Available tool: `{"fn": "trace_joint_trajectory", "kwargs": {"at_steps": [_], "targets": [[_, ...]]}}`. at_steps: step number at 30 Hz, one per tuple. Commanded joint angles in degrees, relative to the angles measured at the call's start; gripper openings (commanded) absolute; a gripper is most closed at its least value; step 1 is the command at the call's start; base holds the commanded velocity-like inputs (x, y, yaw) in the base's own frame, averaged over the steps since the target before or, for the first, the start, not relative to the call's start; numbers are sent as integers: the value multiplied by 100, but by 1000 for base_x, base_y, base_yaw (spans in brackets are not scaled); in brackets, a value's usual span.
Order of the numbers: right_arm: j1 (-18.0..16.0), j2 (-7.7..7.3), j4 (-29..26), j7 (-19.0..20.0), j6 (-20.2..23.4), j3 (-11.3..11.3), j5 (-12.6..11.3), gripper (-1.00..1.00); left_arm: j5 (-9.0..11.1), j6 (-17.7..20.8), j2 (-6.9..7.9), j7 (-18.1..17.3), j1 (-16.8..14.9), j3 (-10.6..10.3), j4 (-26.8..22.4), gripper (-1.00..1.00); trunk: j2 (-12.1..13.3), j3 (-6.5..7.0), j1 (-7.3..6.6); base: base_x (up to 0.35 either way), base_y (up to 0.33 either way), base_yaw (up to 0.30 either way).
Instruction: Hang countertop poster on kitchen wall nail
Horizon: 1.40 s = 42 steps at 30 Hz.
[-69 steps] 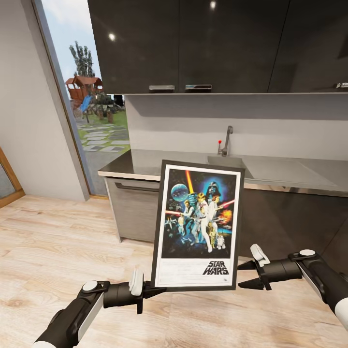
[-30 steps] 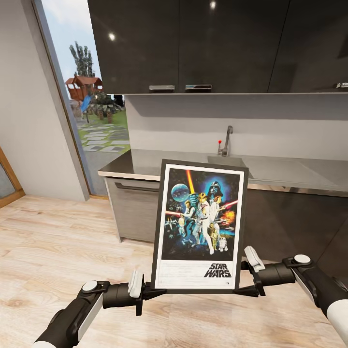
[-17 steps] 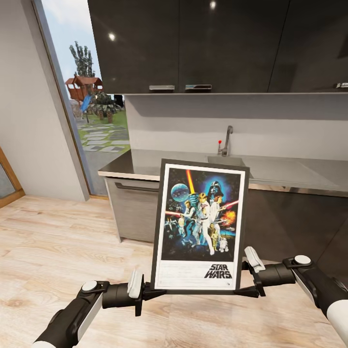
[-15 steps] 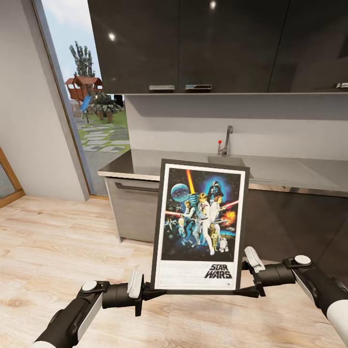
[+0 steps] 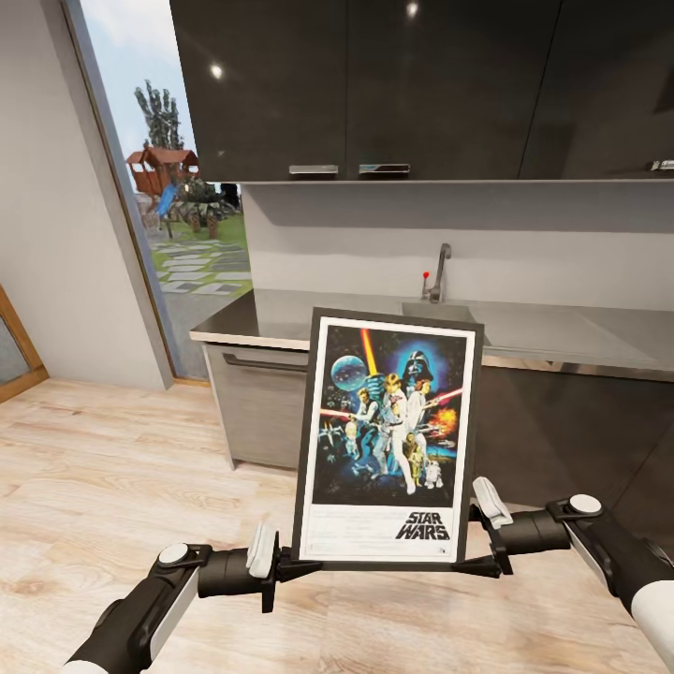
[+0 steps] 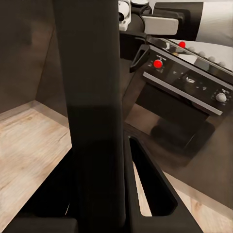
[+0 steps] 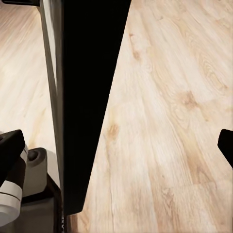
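1. At the far left of the head view, a plain light grey wall and a tall glass door giving onto a garden are seen, above a pale wooden plank floor.
2. The left tool is seen at the end of the black and white left arm, clenched on the lower left corner of the rectangular black-framed Star Wars poster. In the left wrist view the dark frame edge is seen running between the two black fingers.
3. The poster is held upright in the air between the two tools, leaning slightly, its white border, dark blue artwork and "STAR WARS" logo turned toward the head camera.
4. Beyond the poster, away from both tools, the long pale grey counter with its inset steel sink and tap is seen, with dark cabinet fronts below and glossy black wall cupboards above.
5. The right tool is seen just beside the poster's lower right corner, its fingers spread wide above and below that corner; whether the frame is touched cannot be told. In the right wrist view the poster's dark edge is seen between the parted black fingertips.
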Motion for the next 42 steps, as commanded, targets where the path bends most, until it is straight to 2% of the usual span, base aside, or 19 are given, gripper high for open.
{"fn": "trace_joint_trajectory", "kwargs": {"at_steps": [1,16,24,30,42], "targets": [[-7,-7,5,-7,-68,40,-49,100,37,5,7,8,-5,-22,1,-100,-4,-6,0,0,0,0],[-7,-9,14,-8,-126,25,-43,100,37,-16,11,6,-5,-10,1,-100,-4,-6,0,0,0,0],[-7,-9,14,-8,-130,23,-43,100,37,-273,19,-1,-5,4,1,-100,-4,-6,0,0,0,0],[-7,-9,14,-8,-138,22,-43,100,50,-304,161,-7,-5,5,1,-100,-4,-6,0,0,0,0],[-7,-9,14,-8,-141,22,-43,100,54,-309,199,-8,-5,5,-1,-100,-4,-6,0,0,0,0]]}}
